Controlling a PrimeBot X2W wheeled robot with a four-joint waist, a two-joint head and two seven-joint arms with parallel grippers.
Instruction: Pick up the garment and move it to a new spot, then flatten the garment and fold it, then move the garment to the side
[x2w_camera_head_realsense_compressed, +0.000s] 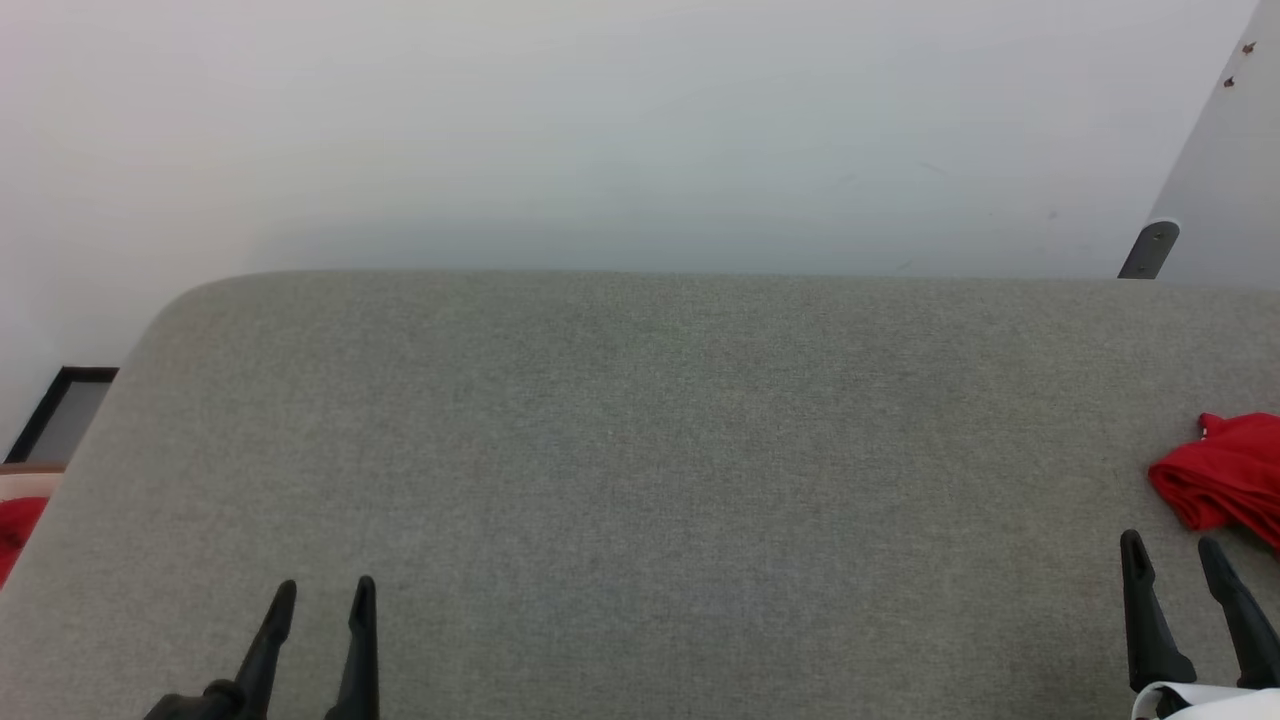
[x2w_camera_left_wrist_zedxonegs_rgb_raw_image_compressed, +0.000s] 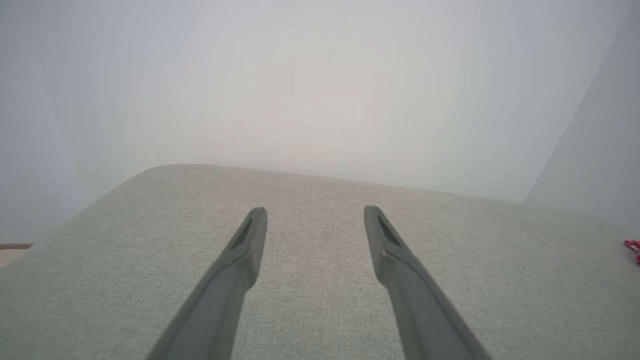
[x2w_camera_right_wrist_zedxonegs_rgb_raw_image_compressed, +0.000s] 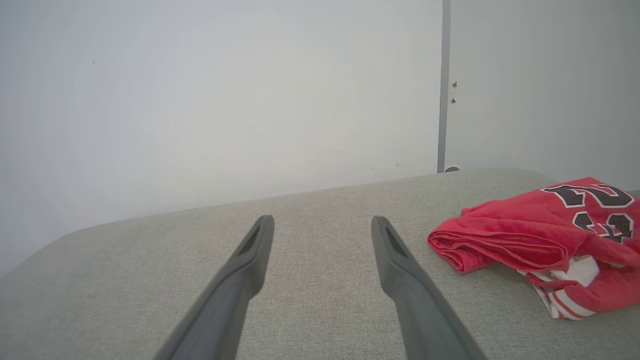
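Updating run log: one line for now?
left gripper open | right gripper open | garment bunched, untouched, right end of grey surface

Head view: you look from above, forward and down, onto the grey fabric surface (x2w_camera_head_realsense_compressed: 640, 450), which ends at the white wall (x2w_camera_head_realsense_compressed: 600, 130). The left gripper (x2w_camera_head_realsense_compressed: 325, 590) sits lower left and the right gripper (x2w_camera_head_realsense_compressed: 1170, 545) lower right, fingers pointing away from you.

Left wrist view: low and close over the fabric, facing the wall along its own fingers.

Right wrist view: same low angle, same heading, near the red jersey (x2w_camera_right_wrist_zedxonegs_rgb_raw_image_compressed: 525, 235).

All three share the surface's far edge and the wall. The jersey clips the right margin of the head and left wrist views.
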